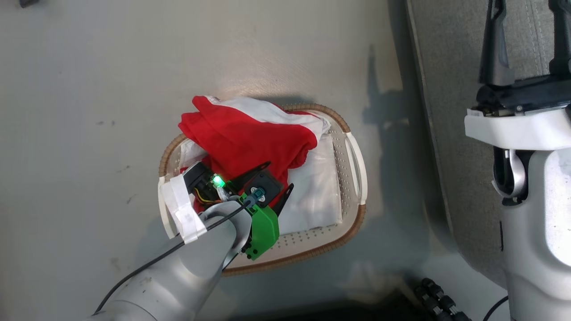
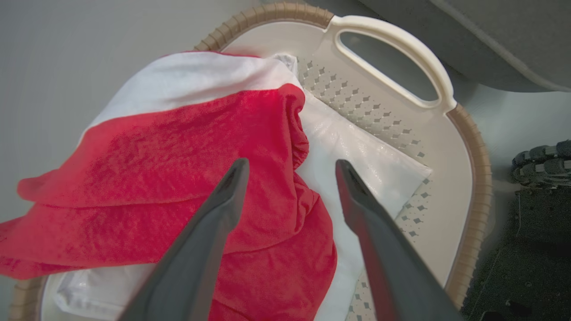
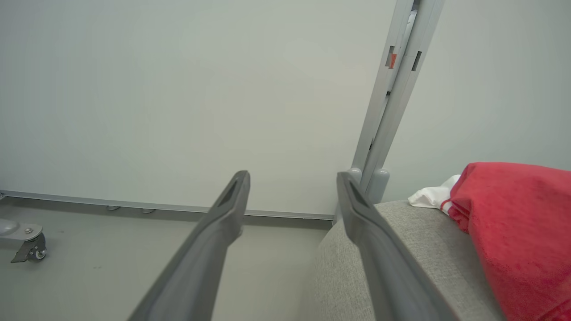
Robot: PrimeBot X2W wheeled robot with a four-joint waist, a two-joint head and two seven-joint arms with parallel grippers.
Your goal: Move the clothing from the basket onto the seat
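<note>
The basket (image 1: 352, 223) stands on the floor with red clothing (image 1: 250, 138) with a white panel heaped in its left half over the white liner (image 1: 312, 191). My left gripper (image 1: 280, 176) hangs open just above the pile. In the left wrist view the left gripper (image 2: 291, 164) straddles the edge of the clothing (image 2: 178, 169), one finger over red fabric, the other over the liner (image 2: 357, 156); the basket (image 2: 473, 147) rim curves at the right. My right gripper (image 1: 526, 26) stands open over the grey seat (image 1: 450, 89). From the right wrist, the right gripper (image 3: 293, 176) is empty, and another red garment (image 3: 513, 223) lies on the seat (image 3: 401, 249).
Pale floor surrounds the basket. The seat's rounded edge (image 2: 490, 35) lies close to the basket's right handle (image 1: 357, 165). A black roller wheel sits at the bottom right. A grey post (image 3: 392, 89) and a caster (image 3: 26, 249) stand by the wall.
</note>
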